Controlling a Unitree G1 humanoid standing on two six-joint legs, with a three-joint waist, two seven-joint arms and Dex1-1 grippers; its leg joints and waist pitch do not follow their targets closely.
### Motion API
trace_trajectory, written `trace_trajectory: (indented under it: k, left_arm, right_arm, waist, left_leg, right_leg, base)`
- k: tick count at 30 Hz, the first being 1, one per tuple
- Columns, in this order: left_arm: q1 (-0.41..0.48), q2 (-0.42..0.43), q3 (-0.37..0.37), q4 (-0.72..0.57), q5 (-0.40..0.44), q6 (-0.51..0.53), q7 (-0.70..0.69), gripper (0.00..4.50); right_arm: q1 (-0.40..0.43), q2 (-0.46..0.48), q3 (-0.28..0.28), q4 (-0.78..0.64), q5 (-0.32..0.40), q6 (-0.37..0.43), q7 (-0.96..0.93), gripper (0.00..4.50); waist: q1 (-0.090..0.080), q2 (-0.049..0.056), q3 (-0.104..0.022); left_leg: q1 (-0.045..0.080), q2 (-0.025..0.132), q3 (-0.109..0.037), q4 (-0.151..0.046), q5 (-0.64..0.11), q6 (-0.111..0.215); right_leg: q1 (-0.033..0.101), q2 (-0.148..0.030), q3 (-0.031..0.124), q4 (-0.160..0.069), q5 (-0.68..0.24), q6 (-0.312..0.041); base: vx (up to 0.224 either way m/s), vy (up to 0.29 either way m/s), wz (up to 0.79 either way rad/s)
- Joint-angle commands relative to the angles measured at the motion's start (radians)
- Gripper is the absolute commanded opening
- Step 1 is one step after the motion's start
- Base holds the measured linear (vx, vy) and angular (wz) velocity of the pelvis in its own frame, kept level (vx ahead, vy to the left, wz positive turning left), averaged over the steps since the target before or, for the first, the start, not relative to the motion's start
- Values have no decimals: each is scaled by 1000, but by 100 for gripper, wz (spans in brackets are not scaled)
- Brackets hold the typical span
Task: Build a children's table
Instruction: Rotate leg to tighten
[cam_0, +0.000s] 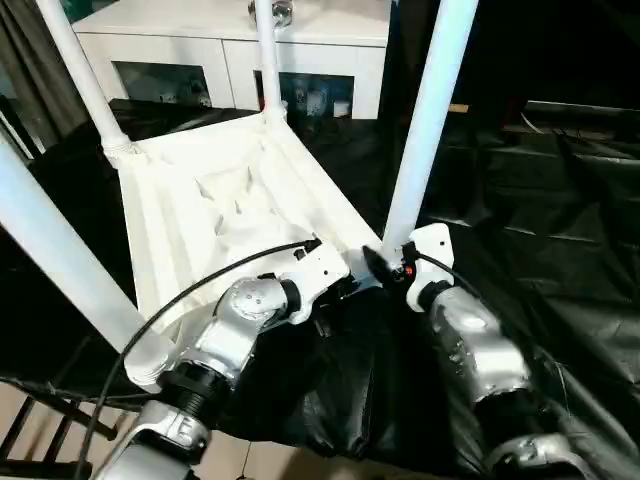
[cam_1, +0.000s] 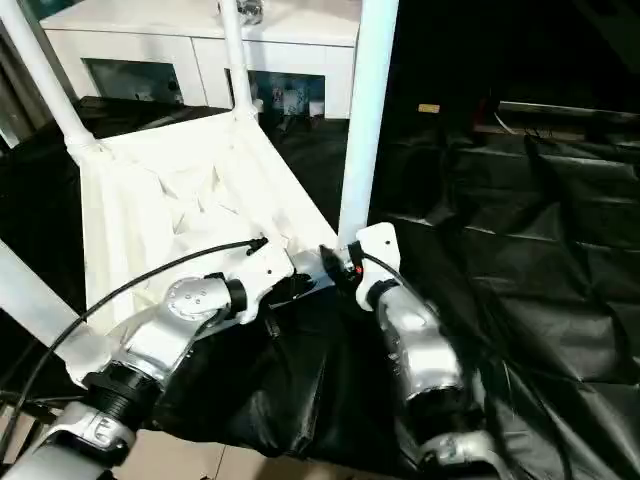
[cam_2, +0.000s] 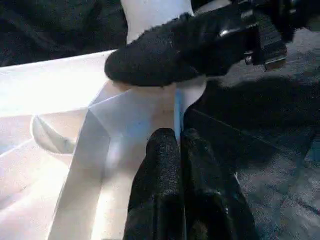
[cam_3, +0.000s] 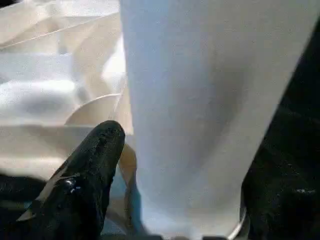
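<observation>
The children's table top (cam_0: 230, 210) lies upside down on the black-draped table, ribbed underside up. Four white legs stand in its corner sockets: two far ones (cam_0: 80, 80) (cam_0: 268, 60), a near left one (cam_0: 60, 260) and a near right one (cam_0: 425, 120). My left gripper (cam_2: 179, 145) is shut on the thin rim of the top beside the near right corner. My right gripper (cam_0: 385, 265) is opening around the base of the near right leg (cam_3: 200, 100). One of its fingers (cam_3: 95, 165) lies beside the leg and the other is hidden behind it.
A white cabinet (cam_0: 230, 50) with glass doors stands just behind the table top. Wrinkled black cloth (cam_0: 540, 220) covers the big table to the right. Pale floor and a black frame (cam_0: 30, 420) show past the near left edge.
</observation>
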Motion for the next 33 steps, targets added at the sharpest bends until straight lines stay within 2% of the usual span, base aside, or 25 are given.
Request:
trace_trajectory:
  k: [1,4,5,6,7,8,9,10,11,12,14,15,17,21,23,24,27,31,33]
  left_arm:
    - [-4,9,4,-11,-60,-49,-80,0]
    - [-3,20,6,-12,-67,-51,-104,0]
    - [-3,64,6,-7,-78,-72,-172,0]
    - [-2,80,5,-6,-82,-79,-196,0]
    - [0,103,5,-6,-89,-81,-233,0]
    - [0,103,5,-6,-89,-81,-233,0]
    - [0,109,4,-6,-91,-83,-242,0]
    - [1,139,0,-5,-101,-89,-289,0]
    - [1,139,0,-5,-101,-89,-289,0]
    - [1,149,-2,-4,-106,-91,-305,0]
    - [-1,164,-3,1,-110,-97,-330,0]
    - [-3,172,-4,5,-113,-100,-346,0]
    - [-12,191,-5,19,-119,-104,-379,0]
    - [-23,203,-6,34,-121,-111,-400,0]
    - [-27,205,-4,43,-123,-116,-403,0]
    - [-28,205,-4,46,-124,-117,-403,0]
    - [-28,202,-3,51,-122,-120,-398,0]
    - [-23,196,-1,53,-121,-123,-381,0]
    - [-22,181,-1,58,-100,-117,-327,0]
  right_arm:
    - [-15,-29,32,-1,23,1,118,350]
    - [-16,-49,39,-5,29,0,164,350]
    - [-8,-112,68,-37,59,7,328,350]
    - [-4,-134,78,-50,71,10,385,350]
    - [3,-164,92,-71,91,17,468,350]
    - [3,-164,92,-71,91,17,468,350]
    - [4,-171,96,-75,96,18,486,350]
    - [9,-203,116,-94,120,27,580,350]
    - [9,-203,116,-94,120,27,580,350]
    - [10,-214,123,-99,129,32,612,350]
    - [13,-229,138,-108,135,36,659,350]
    - [14,-239,147,-113,139,38,688,325]
    - [14,-259,172,-118,137,33,741,316]
    - [11,-267,186,-121,136,38,775,274]
    - [12,-272,195,-126,135,47,789,269]
    - [15,-273,198,-131,136,52,794,247]
    - [26,-275,201,-141,137,56,795,234]
    - [44,-277,202,-156,143,59,791,208]
    - [71,-249,177,-181,166,88,743,206]
  waist:
    - [1,-11,-57]
    - [6,-10,-57]
    - [6,-9,-57]
    - [8,-9,-58]
    - [9,-10,-57]
    - [10,-11,-57]
    - [11,-9,-56]
    - [13,-9,-56]
    - [14,-9,-57]
    - [15,-13,-56]
    - [17,-11,-58]
    - [19,-14,-56]
    - [23,-15,-55]
    - [29,-15,-55]
    - [31,-15,-54]
    - [30,-15,-53]
    - [31,-18,-54]
    - [33,-18,-54]
    - [34,-17,-53]
  left_leg:
    - [-8,22,0,-55,-149,73]
    - [-5,26,0,-53,-128,93]
    - [-7,26,0,-52,-128,96]
    - [-4,27,-1,-52,-133,97]
    - [-6,27,0,-51,-135,105]
    - [-6,27,0,-51,-139,107]
    - [-5,31,1,-52,-140,111]
    - [-4,32,1,-52,-141,108]
    - [-4,32,1,-51,-140,107]
    - [-4,33,1,-51,-133,106]
    - [-4,33,3,-49,-125,112]
    - [-3,33,3,-50,-124,111]
    - [-3,33,3,-50,-132,106]
    - [0,34,4,-51,-138,95]
    - [0,33,3,-51,-143,86]
    - [0,33,3,-52,-146,84]
    - [0,33,3,-52,-147,80]
    - [0,34,2,-52,-144,79]
    - [0,33,3,-52,-145,79]
  right_leg:
    - [57,-64,36,-58,-168,-214]
    - [55,-65,34,-55,-139,-232]
    - [58,-64,32,-53,-133,-237]
    - [58,-64,32,-53,-132,-240]
    - [59,-63,32,-51,-120,-245]
    - [61,-61,31,-50,-119,-246]
    - [57,-64,31,-50,-122,-248]
    - [58,-64,29,-50,-129,-250]
    - [59,-64,28,-48,-127,-253]
    - [59,-63,29,-46,-118,-254]
    - [58,-63,29,-43,-104,-261]
    - [57,-64,29,-44,-108,-263]
    - [57,-65,29,-46,-131,-260]
    - [54,-64,31,-47,-145,-254]
    - [54,-65,31,-48,-163,-248]
    - [54,-65,31,-48,-170,-247]
    - [54,-66,32,-49,-186,-237]
    - [53,-65,32,-49,-185,-234]
    - [52,-65,32,-50,-184,-231]
  base:
    - [0,0,0]
    - [0,0,0]
    - [0,0,0]
    - [0,0,0]
    - [0,0,0]
    - [0,0,0]
    - [0,0,0]
    - [0,0,0]
    - [0,0,0]
    - [0,0,0]
    - [0,0,0]
    - [0,0,0]
    - [0,0,0]
    - [0,0,0]
    - [0,0,0]
    - [0,0,0]
    - [0,0,0]
    - [0,0,0]
    - [0,0,0]
